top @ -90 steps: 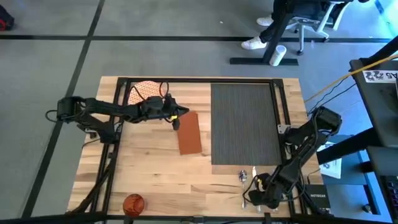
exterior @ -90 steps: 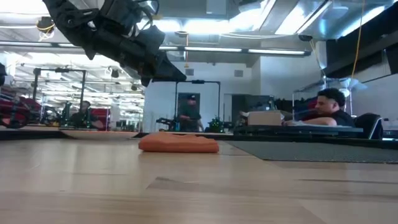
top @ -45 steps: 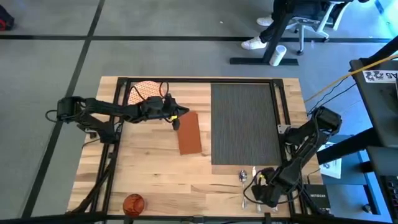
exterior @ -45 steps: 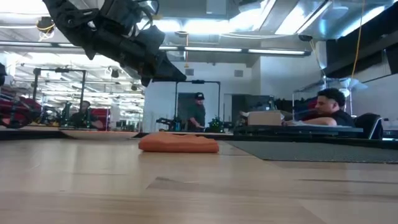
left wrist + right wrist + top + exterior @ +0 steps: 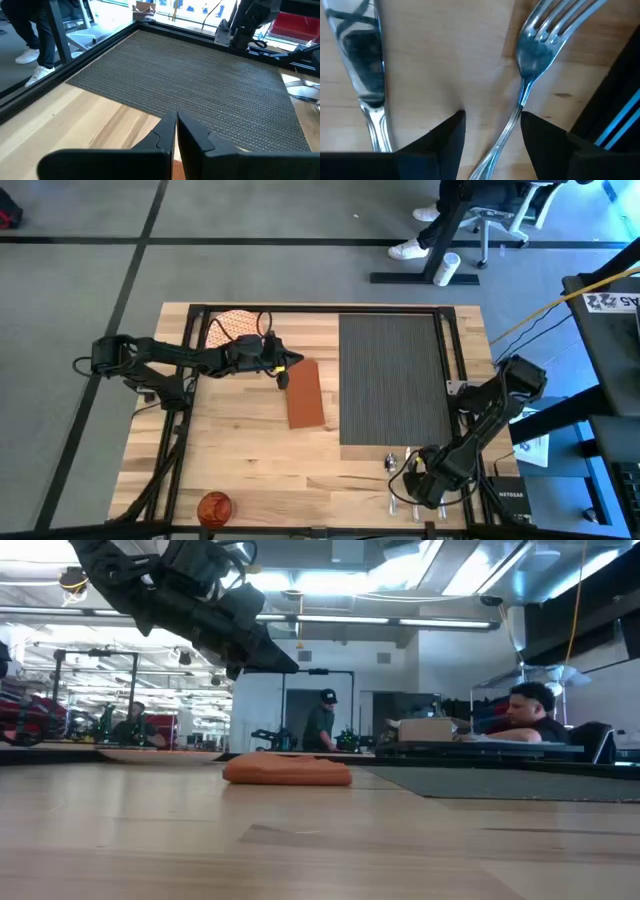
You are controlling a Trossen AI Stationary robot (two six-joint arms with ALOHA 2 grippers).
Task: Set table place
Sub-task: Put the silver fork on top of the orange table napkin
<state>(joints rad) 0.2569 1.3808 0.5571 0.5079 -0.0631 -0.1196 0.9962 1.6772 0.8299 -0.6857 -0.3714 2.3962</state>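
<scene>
The right gripper (image 5: pixel 491 127) sat low over the near right corner of the table (image 5: pixel 240 450), its two dark fingers (image 5: pixel 445 137) spread apart with the handle of a silver fork (image 5: pixel 530 65) lying between them, close against one finger and not yet pinched. Just beside the fork lay another shiny utensil (image 5: pixel 362 65), likely the knife; in the high view, the cutlery showed as a small bright cluster near that gripper, just off the near edge of the dark grey ribbed placemat (image 5: pixel 395 375).

To do this step well, the gripper would probably need to centre on the thin handle and close squarely across it, since the fork lay flat on the wood and could slip or pivot. Dragging the neighbouring utensil along looked like the main risk.

The left gripper (image 5: pixel 283 370) hung above the far end of the brown napkin (image 5: pixel 305 393), its fingers (image 5: pixel 167 135) pressed together and holding nothing. The napkin lay flat on bare wood beside the placemat's left edge.

The orange-patterned plate (image 5: pixel 232 328) rested at the far left corner of the table, partly under the left arm, with nothing visible on it. The small orange cup (image 5: pixel 214 506) stood alone at the near left edge; its contents could not be made out. The placemat carried nothing.
</scene>
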